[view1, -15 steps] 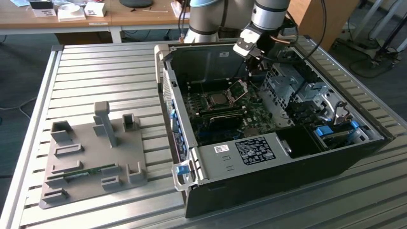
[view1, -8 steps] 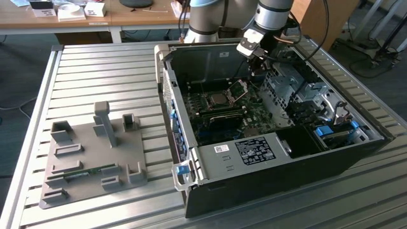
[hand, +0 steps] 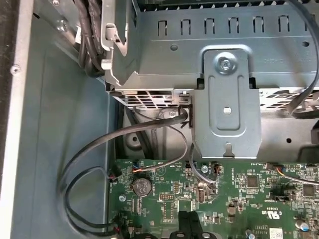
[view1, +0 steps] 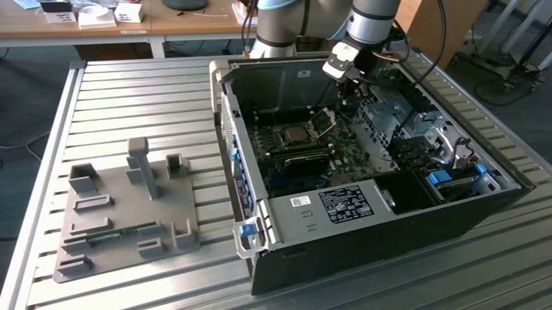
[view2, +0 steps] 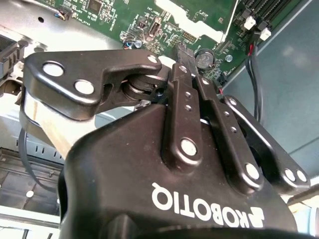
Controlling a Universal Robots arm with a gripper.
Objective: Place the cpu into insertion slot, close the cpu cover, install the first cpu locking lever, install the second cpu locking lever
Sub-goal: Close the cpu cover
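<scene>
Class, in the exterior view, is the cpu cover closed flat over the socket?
No, the cpu cover stands tilted up on its hinge, and the cpu lies uncovered beside it.

This is a robotics lab or workshop. A slatted metal bench (view1: 129,103) carries an opened computer case (view1: 345,258) and a grey fixture plate (view1: 121,216). A wooden desk (view1: 172,26) stands beyond it.
</scene>
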